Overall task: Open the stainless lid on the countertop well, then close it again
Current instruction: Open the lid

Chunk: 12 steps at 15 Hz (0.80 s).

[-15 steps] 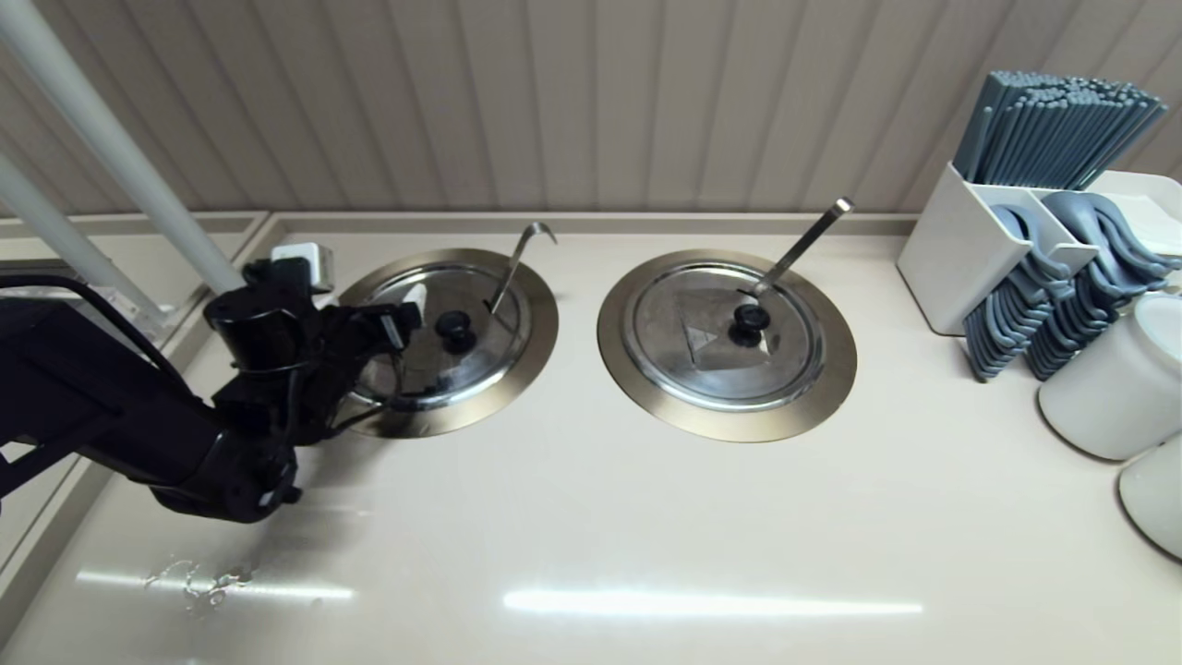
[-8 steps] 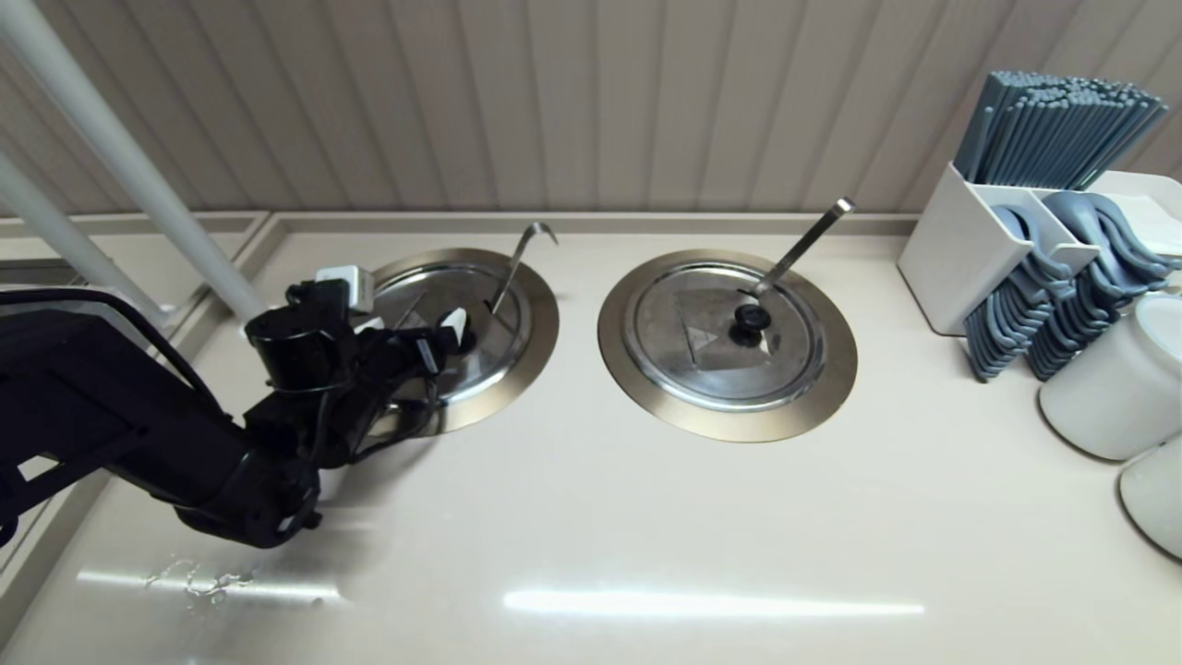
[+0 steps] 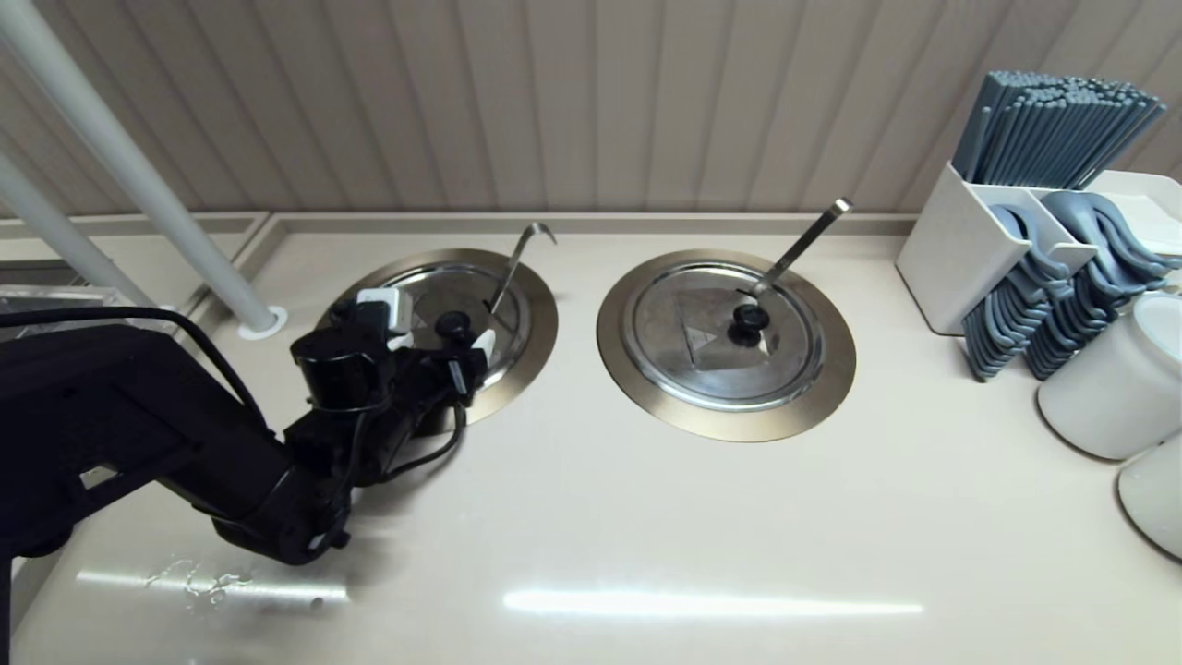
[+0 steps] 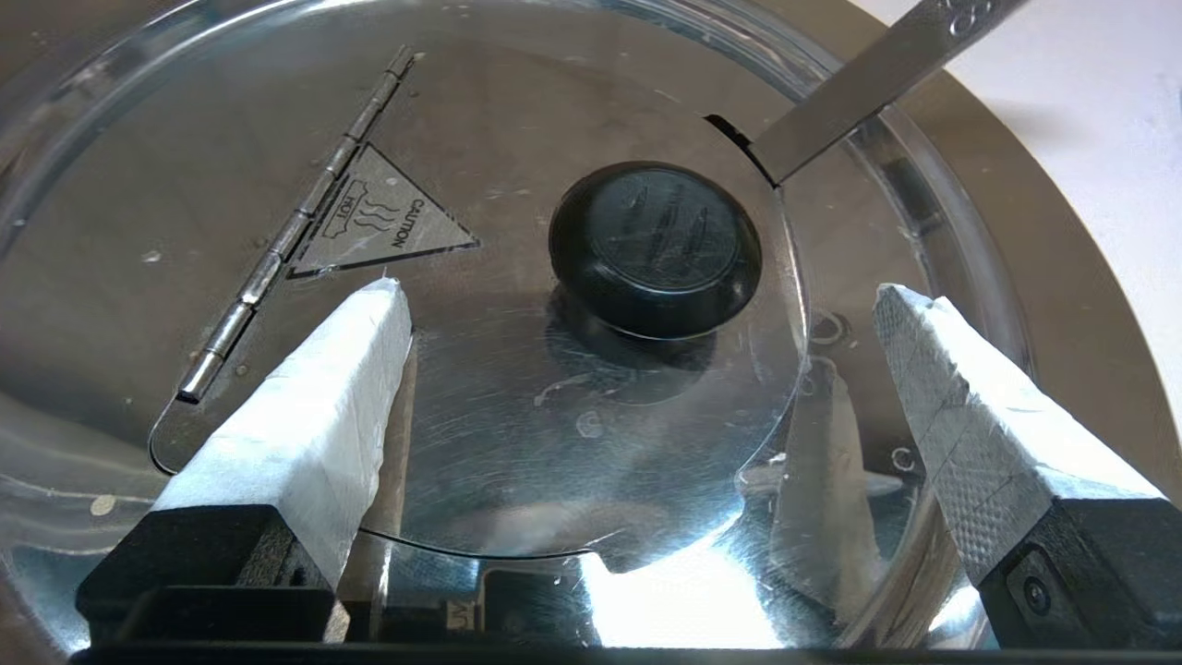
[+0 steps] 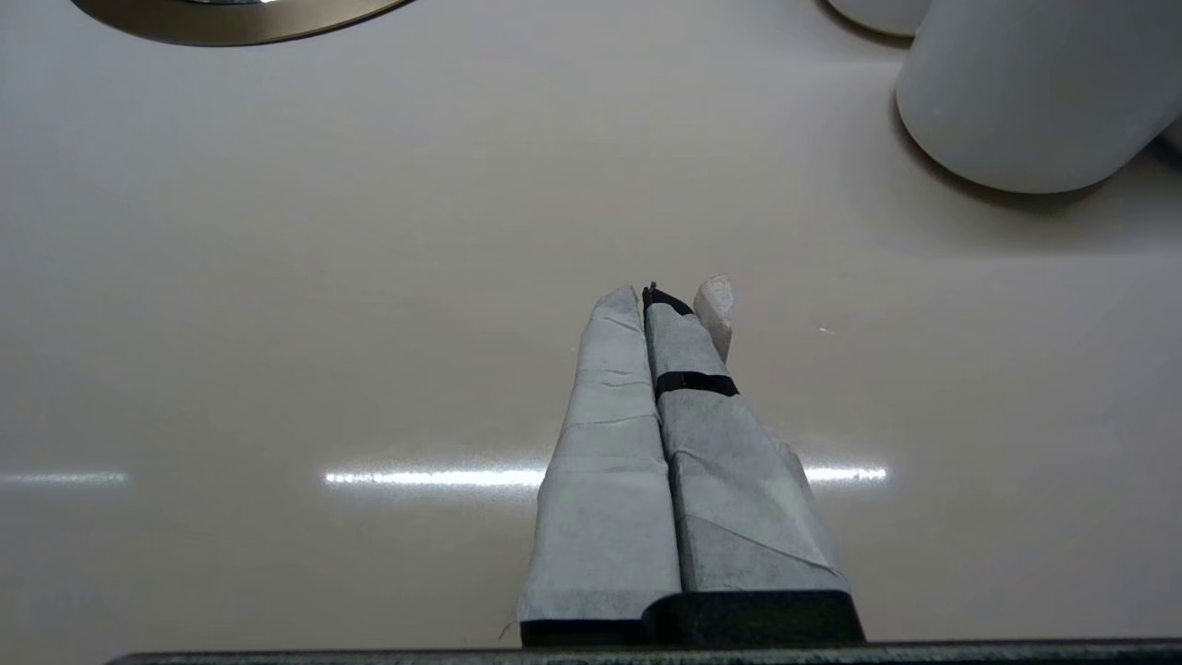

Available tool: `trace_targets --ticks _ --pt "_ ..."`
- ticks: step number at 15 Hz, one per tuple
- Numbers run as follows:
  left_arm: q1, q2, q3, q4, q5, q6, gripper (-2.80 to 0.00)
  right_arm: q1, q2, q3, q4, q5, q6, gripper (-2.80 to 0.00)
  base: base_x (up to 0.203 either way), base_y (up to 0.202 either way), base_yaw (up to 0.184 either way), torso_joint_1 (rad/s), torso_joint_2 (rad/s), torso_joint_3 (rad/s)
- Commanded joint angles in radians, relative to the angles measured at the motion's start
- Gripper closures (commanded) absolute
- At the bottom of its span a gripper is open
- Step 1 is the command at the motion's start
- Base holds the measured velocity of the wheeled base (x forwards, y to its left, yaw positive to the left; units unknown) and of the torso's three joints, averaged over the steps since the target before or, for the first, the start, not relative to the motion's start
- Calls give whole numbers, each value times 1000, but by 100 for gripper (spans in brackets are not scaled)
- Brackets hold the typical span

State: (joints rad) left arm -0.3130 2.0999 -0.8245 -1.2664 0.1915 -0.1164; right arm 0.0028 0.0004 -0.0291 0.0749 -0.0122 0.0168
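Since a second ago, left claw (image 4: 637,369) has advanced over the lid (image 4: 517,388), which sits shut on the well (image 3: 531,346) near the counter's back-left corner, fingers spread astride the knob (image 4: 656,245). Closing off-centre could slip off. Right claw (image 5: 667,314) idles, closed.

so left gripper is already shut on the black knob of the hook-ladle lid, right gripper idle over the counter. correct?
Not shut. The left wrist view shows the left gripper open, fingers either side of the black knob on the stainless lid, not touching it. The right gripper is idle over the counter.
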Motion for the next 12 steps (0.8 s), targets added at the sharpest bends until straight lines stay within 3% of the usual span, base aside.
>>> trace_targets --ticks 1,5,12 --pt "-1 36 -1 1 3 2 -280 0 1 0 0 0 0 0 0 0 0 0 0 0" --pt "25 43 -31 -1 23 38 -280 0 1 0 0 0 0 0 0 0 0 0 0 0" --pt "57 14 -39 -1 23 41 -280 0 1 0 1 0 0 0 0 0 0 0 0 0"
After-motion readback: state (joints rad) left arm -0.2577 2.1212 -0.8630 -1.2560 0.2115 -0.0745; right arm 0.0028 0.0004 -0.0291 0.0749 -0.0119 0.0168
